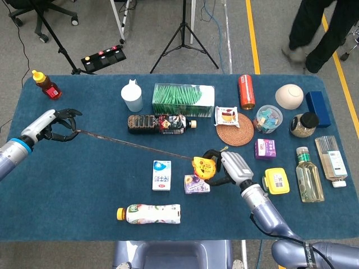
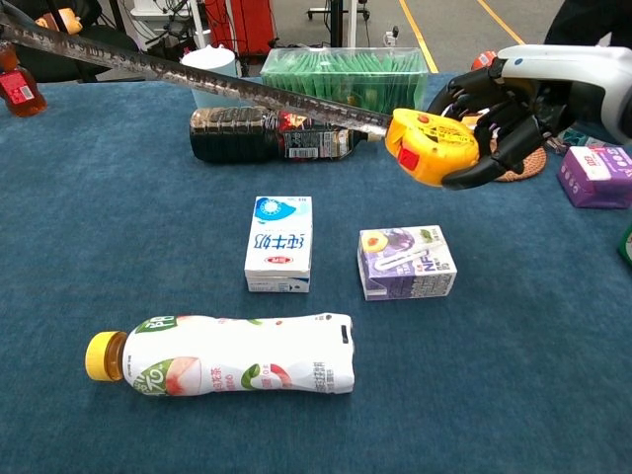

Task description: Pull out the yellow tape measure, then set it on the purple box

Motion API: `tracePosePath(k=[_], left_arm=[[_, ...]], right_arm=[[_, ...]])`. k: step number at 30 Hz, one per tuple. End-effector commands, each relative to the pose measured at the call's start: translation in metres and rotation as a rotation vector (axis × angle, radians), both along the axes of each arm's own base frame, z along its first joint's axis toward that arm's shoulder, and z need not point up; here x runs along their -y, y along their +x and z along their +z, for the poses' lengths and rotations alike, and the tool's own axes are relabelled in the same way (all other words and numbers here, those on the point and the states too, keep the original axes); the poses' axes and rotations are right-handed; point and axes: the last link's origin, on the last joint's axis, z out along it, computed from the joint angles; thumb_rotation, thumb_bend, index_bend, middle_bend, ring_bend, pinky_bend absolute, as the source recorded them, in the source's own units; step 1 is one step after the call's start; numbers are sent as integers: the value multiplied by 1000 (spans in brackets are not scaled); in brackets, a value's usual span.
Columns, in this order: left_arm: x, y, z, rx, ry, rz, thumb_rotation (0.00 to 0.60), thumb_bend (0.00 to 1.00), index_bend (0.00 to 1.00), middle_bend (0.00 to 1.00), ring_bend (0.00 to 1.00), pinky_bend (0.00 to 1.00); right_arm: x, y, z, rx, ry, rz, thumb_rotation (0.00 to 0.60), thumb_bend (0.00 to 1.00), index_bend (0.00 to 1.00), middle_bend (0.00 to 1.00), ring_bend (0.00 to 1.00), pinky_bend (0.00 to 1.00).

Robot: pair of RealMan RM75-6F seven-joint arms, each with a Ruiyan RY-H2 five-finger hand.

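My right hand (image 1: 230, 168) (image 2: 509, 104) grips the yellow tape measure (image 1: 203, 167) (image 2: 432, 146) in the air, just above and slightly right of a purple carton (image 1: 196, 185) (image 2: 406, 262) lying on the blue table. The dark tape blade (image 1: 134, 145) (image 2: 197, 79) runs out long to the left, up to my left hand (image 1: 56, 124), which pinches its end near the table's left edge. The chest view does not show the left hand. A second, smaller purple box (image 1: 265, 149) (image 2: 594, 176) lies further right.
A white milk carton (image 1: 161, 175) (image 2: 279, 242) and a lying peach drink bottle (image 1: 150, 213) (image 2: 232, 367) sit under the blade's line. Behind are a dark bottle (image 1: 160, 124), green box (image 1: 184, 96), white jug (image 1: 132, 96) and cork coaster (image 1: 236, 134). A person (image 1: 320, 28) walks at the back right.
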Motion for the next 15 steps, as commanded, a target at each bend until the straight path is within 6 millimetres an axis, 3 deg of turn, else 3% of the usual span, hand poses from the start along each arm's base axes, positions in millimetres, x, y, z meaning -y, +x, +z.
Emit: tracePosePath(k=[1,10,15], left_arm=[[1,3,-3,2,-13,-10,600,377,618,209,156,310],[3,22,-18,35,-54,-54,600,377,618,209,156,310],[6,47,-41,67,-111,-105,600,374,618,209,156,310]], right_arm=[[0,0,0,1,0,1,600,289,620,537,608,680],[-1,6,-2,12,2,12,600,288,620,537,609,680],[1,16,-8,33,12,20,600,288,620,537,609,680]])
